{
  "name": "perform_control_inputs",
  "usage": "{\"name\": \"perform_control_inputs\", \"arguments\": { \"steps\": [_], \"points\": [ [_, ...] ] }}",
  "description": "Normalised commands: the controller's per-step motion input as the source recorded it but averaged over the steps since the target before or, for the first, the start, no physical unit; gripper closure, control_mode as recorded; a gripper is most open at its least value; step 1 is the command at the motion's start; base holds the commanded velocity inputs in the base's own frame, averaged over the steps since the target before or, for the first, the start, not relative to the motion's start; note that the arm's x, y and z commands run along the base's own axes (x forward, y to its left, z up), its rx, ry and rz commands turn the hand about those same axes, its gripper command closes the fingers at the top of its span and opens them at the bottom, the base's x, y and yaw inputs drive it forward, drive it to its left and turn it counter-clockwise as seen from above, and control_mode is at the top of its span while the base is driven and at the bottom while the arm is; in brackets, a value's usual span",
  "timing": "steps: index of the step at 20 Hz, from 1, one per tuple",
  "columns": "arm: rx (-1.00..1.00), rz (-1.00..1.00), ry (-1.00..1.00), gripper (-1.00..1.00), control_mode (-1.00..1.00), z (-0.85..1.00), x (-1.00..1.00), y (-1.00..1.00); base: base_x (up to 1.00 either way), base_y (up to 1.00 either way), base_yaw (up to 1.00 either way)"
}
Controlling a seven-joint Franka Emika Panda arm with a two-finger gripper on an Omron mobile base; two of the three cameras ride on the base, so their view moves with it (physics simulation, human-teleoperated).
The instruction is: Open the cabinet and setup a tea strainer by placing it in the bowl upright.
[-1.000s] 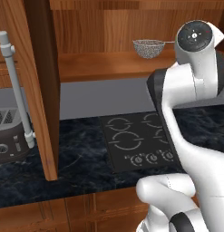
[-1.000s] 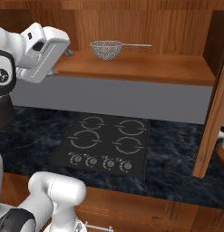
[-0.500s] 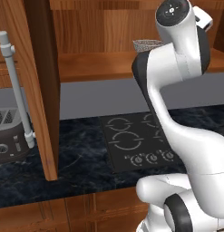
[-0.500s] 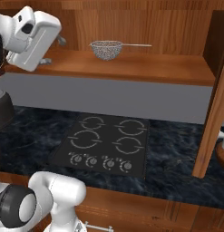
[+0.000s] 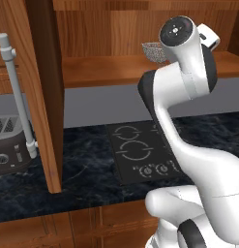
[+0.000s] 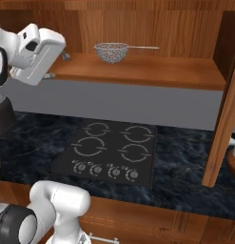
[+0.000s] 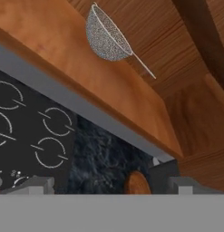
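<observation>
The cabinet [image 6: 138, 71] stands open, with its left door [image 5: 38, 87] and right door [image 6: 228, 109] swung out. On its wooden shelf the tea strainer [image 6: 112, 51] sits upright, a silver mesh basket with a thin handle pointing right. The arm partly covers the tea strainer [image 5: 151, 50] in the left base view, and it shows near the top of the hand view as the tea strainer [image 7: 106, 38]. My gripper [image 6: 58, 65] hovers at shelf height, left of the strainer and apart from it. The gripper [image 7: 111, 186] is open with nothing between its fingers. A round brown thing, seemingly the bowl [image 7: 137, 182], rests on the counter below.
A black four-burner cooktop [image 6: 109, 150] lies in the dark marble counter [image 5: 87, 174] under the shelf. A grey toaster [image 5: 7, 145] stands at the far left beside the open door's bar handle [image 5: 14, 92]. The right door hangs over the counter's right end.
The arm has swung and turned in front of the shelf, and the hand has shifted a little at the shelf's left end. The strainer and the doors have not moved.
</observation>
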Motion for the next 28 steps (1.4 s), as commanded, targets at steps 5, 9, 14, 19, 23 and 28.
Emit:
{"name": "perform_control_inputs", "arguments": {
  "steps": [5, 9, 14, 19, 23, 28],
  "points": [
    [-0.14, 0.02, 0.0, -1.0, -1.0, 0.06, 0.3, 0.08, 0.0, 0.0, 0.0],
    [-0.24, 0.03, 0.05, -1.0, -1.0, 0.1, 0.35, 0.21, 0.0, 0.0, 0.0],
    [-0.11, 0.0, 0.06, -1.0, -1.0, 0.0, 0.43, 0.02, 0.0, 0.0, 0.0],
    [-0.01, 0.0, 0.11, -1.0, -1.0, 0.0, 0.44, 0.0, 0.0, 0.0, 0.0],
    [0.0, 0.0, 0.07, -1.0, -1.0, -0.01, 0.54, 0.0, 0.0, 0.0, 0.0],
    [0.0, 0.0, 0.02, -1.0, -1.0, -0.09, 0.54, 0.0, 0.0, 0.0, 0.0]
  ]
}}
